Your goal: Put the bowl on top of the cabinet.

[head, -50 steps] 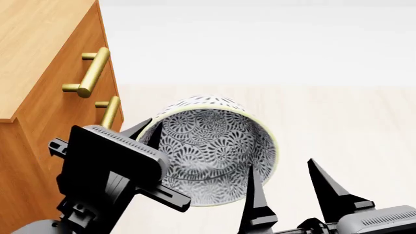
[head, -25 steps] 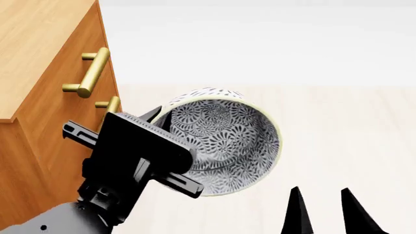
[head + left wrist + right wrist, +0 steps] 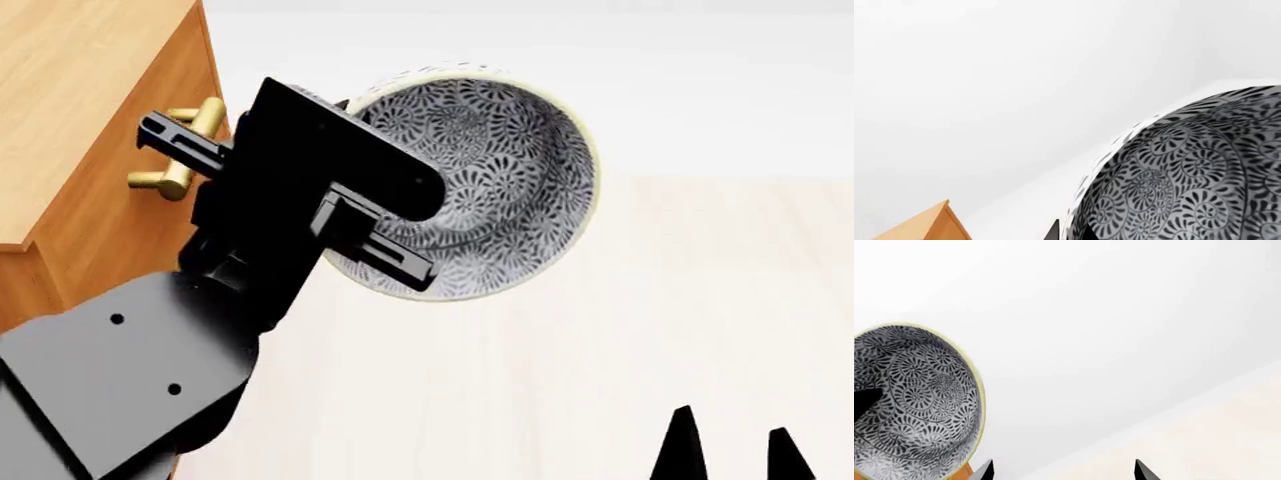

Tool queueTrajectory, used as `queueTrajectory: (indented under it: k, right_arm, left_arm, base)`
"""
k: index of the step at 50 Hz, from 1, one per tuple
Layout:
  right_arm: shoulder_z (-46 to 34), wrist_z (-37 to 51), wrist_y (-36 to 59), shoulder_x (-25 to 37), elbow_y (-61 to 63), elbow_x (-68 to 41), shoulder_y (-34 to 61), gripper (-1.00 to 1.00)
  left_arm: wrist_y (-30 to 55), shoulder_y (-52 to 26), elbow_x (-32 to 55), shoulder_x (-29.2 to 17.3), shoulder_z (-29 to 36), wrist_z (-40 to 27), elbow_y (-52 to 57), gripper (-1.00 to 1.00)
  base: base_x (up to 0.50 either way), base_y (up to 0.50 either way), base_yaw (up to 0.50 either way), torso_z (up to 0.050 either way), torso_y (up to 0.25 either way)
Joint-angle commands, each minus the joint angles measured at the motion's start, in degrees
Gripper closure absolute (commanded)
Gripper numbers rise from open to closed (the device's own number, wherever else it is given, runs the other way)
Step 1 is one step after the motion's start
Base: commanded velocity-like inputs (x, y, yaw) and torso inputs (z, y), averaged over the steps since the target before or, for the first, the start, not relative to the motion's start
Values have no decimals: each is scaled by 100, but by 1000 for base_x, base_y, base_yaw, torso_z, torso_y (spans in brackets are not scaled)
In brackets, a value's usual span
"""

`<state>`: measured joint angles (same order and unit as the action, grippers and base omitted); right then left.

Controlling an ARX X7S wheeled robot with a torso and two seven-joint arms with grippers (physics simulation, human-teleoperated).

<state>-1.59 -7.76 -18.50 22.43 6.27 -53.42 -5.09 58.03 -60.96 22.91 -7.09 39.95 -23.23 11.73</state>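
Note:
The bowl (image 3: 501,170), deep and white with a dense dark floral pattern, hangs in the air tilted on its side, its opening facing the head camera. It sits just right of the cabinet's (image 3: 80,90) front top edge, about level with the upper brass handle (image 3: 180,165). My left gripper (image 3: 1069,235) is shut on the bowl's (image 3: 1187,175) rim, one finger inside and one outside. In the head view the wrist body hides that grip. My right gripper (image 3: 731,448) stands open and empty low at the right, well clear of the bowl (image 3: 914,400).
The cabinet's orange-brown front (image 3: 127,240) fills the left side beside my left arm. Pale wooden floor (image 3: 641,300) stretches to the right and a white wall (image 3: 667,90) lies behind. A cabinet corner (image 3: 927,225) shows in the left wrist view.
My left arm has lifted the bowl from low beside the cabinet up to the level of the upper handle. My right gripper has drawn back and down to the right, away from the bowl.

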Motion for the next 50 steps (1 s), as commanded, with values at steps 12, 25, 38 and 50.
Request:
queueTrajectory:
  k: [12, 25, 38, 50]
  right_arm:
    - [124, 277, -105, -87, -307, 171, 142, -100]
    - [138, 383, -166, -100, -345, 329, 154, -100]
    - [75, 426, -111, -121, -519, 405, 299, -100]
    - [41, 471, -66, -113, -537, 416, 336, -100]
  left_arm:
    - [-638, -1582, -250, 485, 333, 684, -2169, 100]
    - [-1655, -2398, 191, 696, 835, 949, -3983, 100]
    - [-3664, -3804, 3992, 708, 3908, 607, -6376, 100]
    - [-3437, -4488, 5981, 708, 4801, 974, -6924, 100]
  base:
    - [0, 0, 0, 0, 1]
    - [0, 0, 0, 1, 0]
    - [0, 0, 0, 0, 1]
    - [0, 0, 0, 0, 0]
